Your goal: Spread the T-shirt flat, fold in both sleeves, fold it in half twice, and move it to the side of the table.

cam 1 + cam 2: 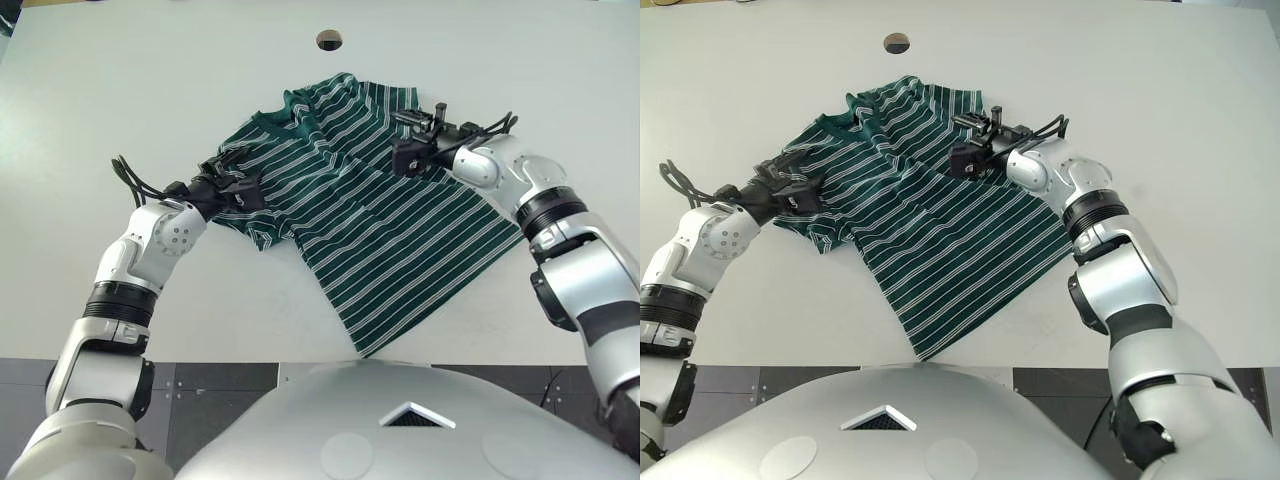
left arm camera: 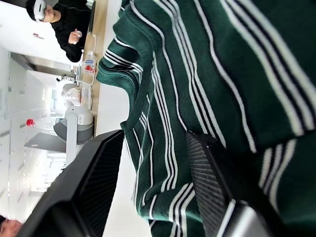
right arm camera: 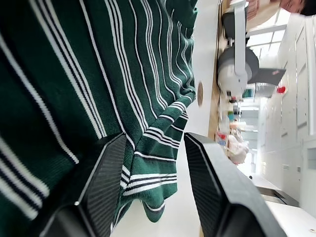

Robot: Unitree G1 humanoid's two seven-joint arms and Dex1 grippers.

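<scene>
**Hovering at both sleeves of a rumpled T-shirt**

Looking down from my head, the green, white-striped T-shirt (image 1: 380,220) lies slantwise on the white table (image 1: 120,80), filling the middle of the frame. Its collar (image 1: 290,105) points to the upper middle. One hem corner (image 1: 365,350) reaches the lower middle, close to the table's near edge. The cloth is not flat: folds bunch up around the collar and shoulders, and they hide how the neckline really lies.

My left end effector (image 1: 235,178) sits at the left of the frame, over the sleeve on that side. The sleeve is doubled over itself there, and my own fingers cover part of it. In the left wrist view my two fingers (image 2: 94,187) stand partly open, with the striped edge and a strip of bare table between them. I cannot tell whether the tips touch the cloth.

My right end effector (image 1: 408,140) is at the upper right of the shirt, over the other sleeve, part of which it hides from the head views. In the right wrist view these fingers (image 3: 217,197) are also partly open. The banded sleeve hem lies in the gap, not pinched.

A small round hole (image 1: 328,40) in the table sits at the upper middle, just beyond the collar.
</scene>
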